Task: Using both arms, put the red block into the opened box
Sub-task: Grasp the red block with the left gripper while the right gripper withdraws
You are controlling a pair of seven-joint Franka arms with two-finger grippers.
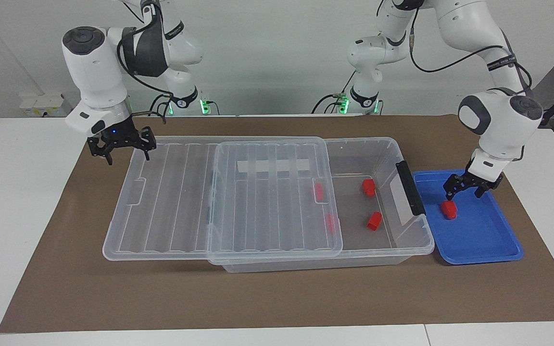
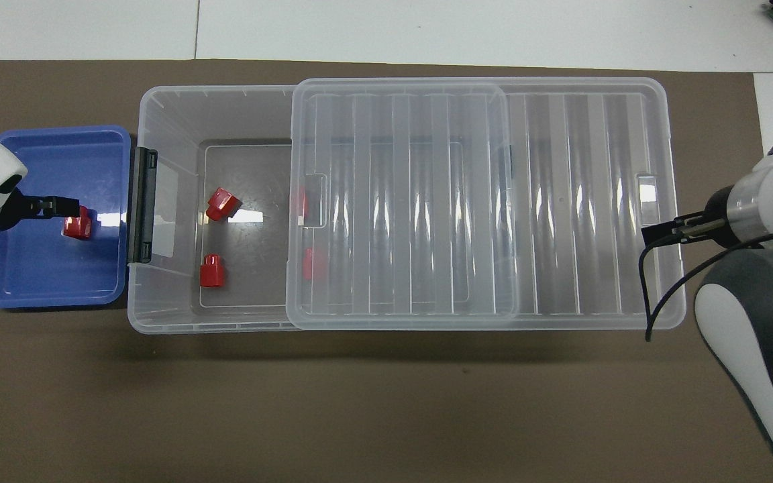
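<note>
Overhead view: blue tray holds one red block under the wide left tool; opened box holds four.

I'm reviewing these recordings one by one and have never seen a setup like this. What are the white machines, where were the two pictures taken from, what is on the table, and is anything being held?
The white machines are two jointed robot arms, each ending in a black two-finger gripper. One picture faces the robots from across the table; the other looks down from above their own end, so the sides are swapped.

On the brown mat stands a clear opened box, its ribbed lid slid toward the right arm's end. Four red blocks lie inside, two of them seen through the lid. Beside the box, at the left arm's end, is a blue tray with one red block.

Nothing is held. The left gripper is open, low over the tray just above that block. The right gripper is open over the lid's end at the right arm's side.
</note>
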